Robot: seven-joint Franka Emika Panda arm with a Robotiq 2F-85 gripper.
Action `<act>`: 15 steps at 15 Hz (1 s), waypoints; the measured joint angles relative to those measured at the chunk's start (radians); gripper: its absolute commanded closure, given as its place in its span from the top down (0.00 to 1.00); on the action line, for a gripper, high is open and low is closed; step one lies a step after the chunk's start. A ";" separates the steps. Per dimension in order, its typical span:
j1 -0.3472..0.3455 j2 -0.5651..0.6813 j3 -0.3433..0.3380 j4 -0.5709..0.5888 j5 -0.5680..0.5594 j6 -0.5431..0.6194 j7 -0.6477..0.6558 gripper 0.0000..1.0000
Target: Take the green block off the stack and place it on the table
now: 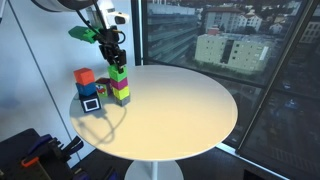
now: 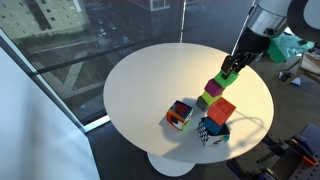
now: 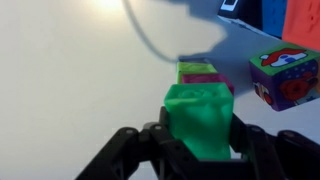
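My gripper (image 3: 200, 140) is shut on the green block (image 3: 200, 118), with a finger on each side of it. Just beneath it in the wrist view is the rest of the stack (image 3: 203, 76), lime green and magenta. In both exterior views the gripper (image 1: 114, 58) (image 2: 229, 72) holds the green block (image 1: 118, 72) (image 2: 219, 86) at the top of the stack (image 1: 121, 92) (image 2: 206, 100). I cannot tell whether the block still touches the cube below. The stack stands on the round white table (image 1: 190, 110) (image 2: 140, 90).
An orange-red cube (image 1: 84, 76) (image 2: 222, 110) sits on a blue cube (image 1: 92, 100) (image 2: 211, 130) beside the stack. A multi-coloured picture cube (image 2: 180, 115) (image 3: 283, 76) lies close by. Window glass stands behind the table.
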 measured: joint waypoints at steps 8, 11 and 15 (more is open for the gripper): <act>-0.034 -0.017 -0.019 0.009 -0.005 -0.044 0.000 0.29; -0.057 -0.017 -0.032 0.022 -0.016 -0.073 0.000 0.29; -0.084 -0.016 -0.049 0.036 -0.034 -0.095 0.000 0.29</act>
